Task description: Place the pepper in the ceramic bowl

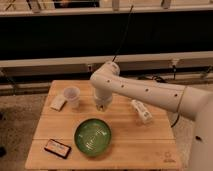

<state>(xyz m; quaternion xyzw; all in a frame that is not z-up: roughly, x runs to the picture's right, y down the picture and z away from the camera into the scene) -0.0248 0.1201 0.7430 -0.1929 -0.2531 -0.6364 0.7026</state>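
Observation:
The ceramic bowl [93, 136], green and glossy with a darker rim, sits on the wooden table [130, 140] near the front middle. My gripper [101, 104] points down over the table just behind the bowl's far rim, to the right of the translucent cup. The white arm [150, 92] reaches in from the right. I do not see the pepper; it may be hidden at the gripper.
A small whitish cup [72, 96] stands at the back left with a white packet [58, 103] beside it. A white bottle [141, 110] lies to the right of the gripper. A black flat item [57, 148] lies at the front left corner.

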